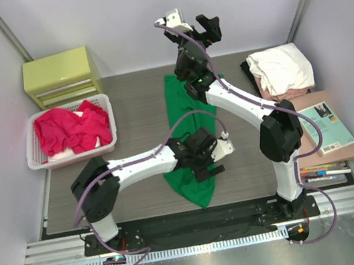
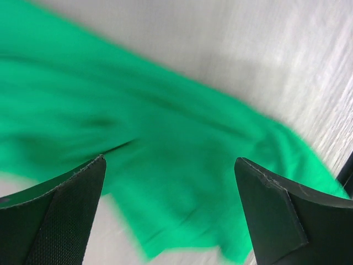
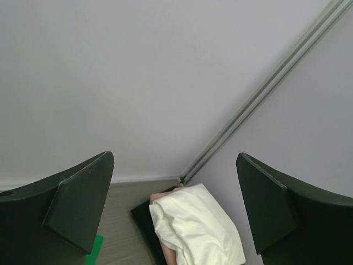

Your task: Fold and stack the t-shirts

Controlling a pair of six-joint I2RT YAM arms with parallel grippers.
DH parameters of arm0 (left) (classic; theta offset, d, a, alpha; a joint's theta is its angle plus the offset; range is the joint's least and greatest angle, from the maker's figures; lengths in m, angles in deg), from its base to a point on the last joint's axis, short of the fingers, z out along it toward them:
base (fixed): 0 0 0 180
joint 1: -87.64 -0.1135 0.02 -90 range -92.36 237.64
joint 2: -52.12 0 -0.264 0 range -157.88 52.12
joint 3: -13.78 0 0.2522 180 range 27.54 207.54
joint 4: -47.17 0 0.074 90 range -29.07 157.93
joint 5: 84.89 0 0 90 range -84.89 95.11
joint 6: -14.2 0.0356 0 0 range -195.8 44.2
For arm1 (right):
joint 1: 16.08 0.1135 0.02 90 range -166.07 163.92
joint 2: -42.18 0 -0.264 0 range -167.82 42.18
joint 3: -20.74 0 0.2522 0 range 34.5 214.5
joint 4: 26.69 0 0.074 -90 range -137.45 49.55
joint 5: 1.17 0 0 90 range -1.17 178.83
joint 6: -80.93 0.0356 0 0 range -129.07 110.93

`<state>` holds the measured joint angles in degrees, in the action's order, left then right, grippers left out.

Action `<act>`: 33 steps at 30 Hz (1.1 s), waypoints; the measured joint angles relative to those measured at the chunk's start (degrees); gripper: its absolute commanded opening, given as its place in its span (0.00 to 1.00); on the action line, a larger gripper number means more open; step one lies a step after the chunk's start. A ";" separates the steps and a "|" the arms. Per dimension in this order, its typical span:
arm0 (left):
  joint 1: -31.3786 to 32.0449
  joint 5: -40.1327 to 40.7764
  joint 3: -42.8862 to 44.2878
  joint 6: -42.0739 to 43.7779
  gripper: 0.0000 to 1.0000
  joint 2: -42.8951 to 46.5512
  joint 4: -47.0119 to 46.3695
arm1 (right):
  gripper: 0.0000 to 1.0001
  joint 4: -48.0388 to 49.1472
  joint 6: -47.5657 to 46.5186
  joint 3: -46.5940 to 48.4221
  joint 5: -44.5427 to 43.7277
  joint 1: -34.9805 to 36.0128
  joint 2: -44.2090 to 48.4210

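Bright green t-shirt (image 1: 178, 105) lies in a long, rumpled strip on the grey worktop (image 1: 132, 106). The left claw (image 2: 171, 165) above it and the raised right claw (image 3: 175, 160) both gape empty.

Green tee (image 1: 180, 108): folded to long narrow strip, flat, mid tabletop (image 1: 132, 109), running far-to-near. Red tees (image 1: 71, 128): crumpled heap in basket (image 1: 35, 160), left edge. Far-right corner stack: white tee (image 1: 280, 69) atop pale pink tee (image 1: 267, 94), black tee (image 1: 248, 69) underneath.
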<state>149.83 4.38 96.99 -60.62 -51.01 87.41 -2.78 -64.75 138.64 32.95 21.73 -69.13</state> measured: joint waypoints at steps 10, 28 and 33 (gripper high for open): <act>-3.21 7.02 11.85 5.03 1.00 17.38 8.83 | 1.00 -1.40 -0.76 -6.56 -0.83 -0.96 0.37; -34.64 13.68 9.97 3.04 0.00 34.67 5.07 | 0.01 -34.64 30.05 -30.95 13.31 -16.39 22.88; -38.80 14.34 6.84 0.52 0.00 36.72 4.85 | 0.01 -48.96 37.73 -34.47 32.96 -16.35 26.25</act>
<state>111.04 18.72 103.83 -60.10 -14.29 92.26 -51.74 -27.02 104.17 65.91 5.38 -42.88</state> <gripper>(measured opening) 0.003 0.017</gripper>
